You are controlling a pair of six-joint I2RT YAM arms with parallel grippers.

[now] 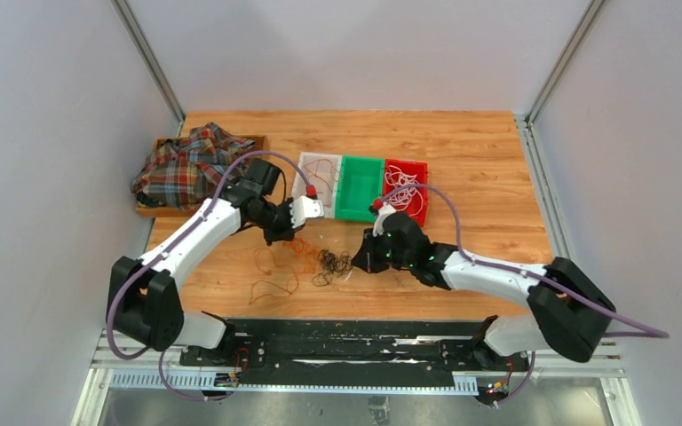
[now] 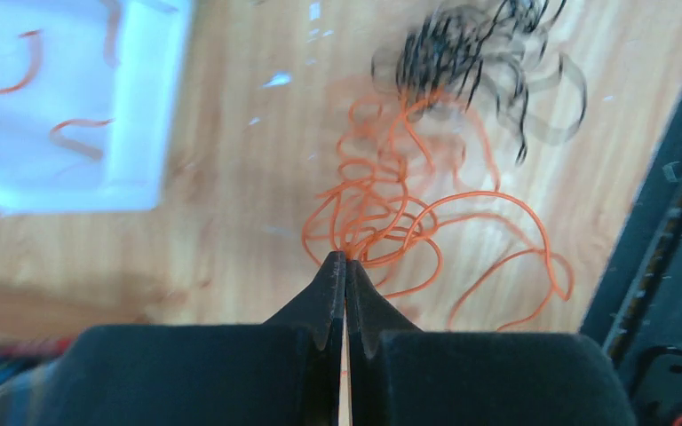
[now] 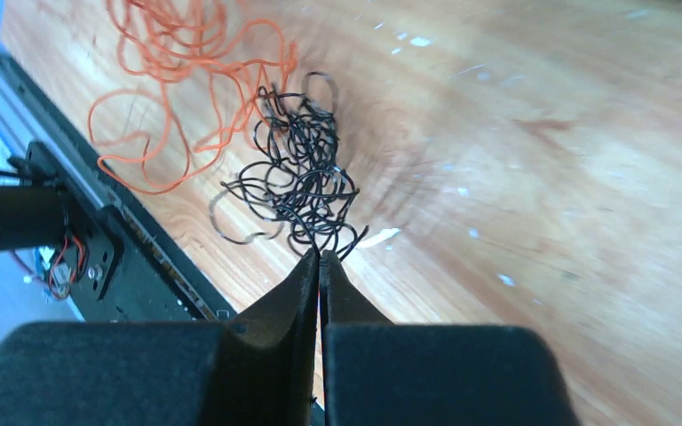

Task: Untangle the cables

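Note:
An orange-red cable tangle (image 1: 295, 253) and a black cable tangle (image 1: 332, 264) lie joined on the wooden table. My left gripper (image 2: 346, 257) is shut on the orange cables (image 2: 382, 217), which fan out from its tips toward the black tangle (image 2: 471, 53). My right gripper (image 3: 319, 255) is shut on the black cables (image 3: 306, 177), with the orange loops (image 3: 178, 62) beyond them. In the top view the left gripper (image 1: 289, 232) is left of the tangle and the right gripper (image 1: 361, 259) is right of it. A loose orange loop (image 1: 271, 286) lies nearer the front.
A white tray (image 1: 303, 177) with orange cables, a green tray (image 1: 359, 209) and a red tray (image 1: 421, 197) with white cables stand in a row behind. A plaid cloth (image 1: 186, 164) fills a wooden box at the back left. A black rail (image 1: 355, 342) runs along the near edge.

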